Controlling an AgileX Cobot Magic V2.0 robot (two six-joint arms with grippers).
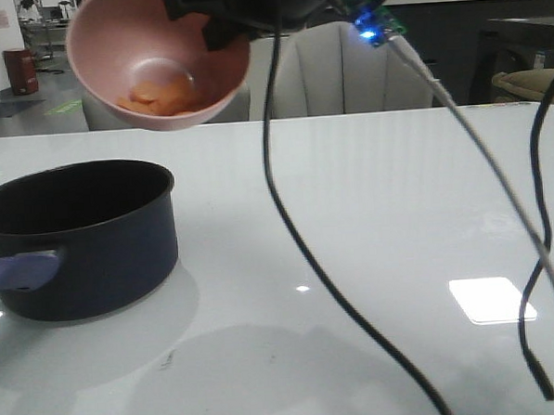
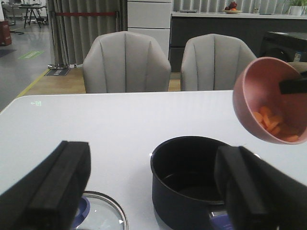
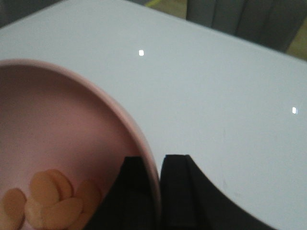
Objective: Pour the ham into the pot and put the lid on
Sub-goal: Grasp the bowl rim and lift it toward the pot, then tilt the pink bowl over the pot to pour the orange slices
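Note:
My right gripper [image 3: 158, 165] is shut on the rim of a pink bowl [image 1: 158, 60], one finger inside and one outside, and holds it tilted high above the table. Orange ham slices [image 1: 160, 100] lie heaped at the bowl's low side, also visible as ham [image 2: 273, 125] and ham [image 3: 50, 201]. The dark pot [image 1: 84, 241] with its blue-purple handle [image 1: 16, 274] stands empty at the left, below and left of the bowl. The glass lid [image 2: 103, 213] with a blue knob lies on the table beside the pot [image 2: 192, 177]. My left gripper [image 2: 153, 191] hovers open in front of lid and pot.
Black and grey cables [image 1: 297, 234] hang from the right arm across the middle and right of the white table [image 1: 370, 212]. Two grey chairs [image 2: 125, 62] stand behind the table's far edge.

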